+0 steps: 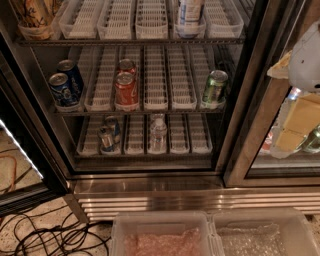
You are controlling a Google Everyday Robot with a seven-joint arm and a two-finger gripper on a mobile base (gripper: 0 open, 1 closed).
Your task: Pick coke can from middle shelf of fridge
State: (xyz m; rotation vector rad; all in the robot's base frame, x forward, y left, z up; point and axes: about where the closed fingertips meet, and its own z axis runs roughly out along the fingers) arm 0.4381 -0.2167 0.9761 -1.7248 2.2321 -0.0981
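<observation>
The front coke can point(126, 90) is standing upright in the third lane from the left of the middle shelf point(180, 111) of the fridge point(150, 194), its twin point(127, 66) just behind, blue cans point(61, 88) left, a green can point(215, 86) right. The gripper point(306, 56) is hanging at the right edge, well apart from the cans; it is spread wide open

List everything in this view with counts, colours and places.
coke cans: two, red, middle shelf, one behind the other.
blue cans: two, blue, middle shelf, left lane.
green can: one, green, middle shelf, right lane.
drink containers: two, pale, top shelf, left and right.
small cans: two, dark, bottom shelf, left.
water bottle: one, clear, bottom shelf, centre.
plastic bins: two, clear, floor below fridge.
cables: several, black, floor, left.
claw: one, white and yellow, right edge, outside the fridge.
</observation>
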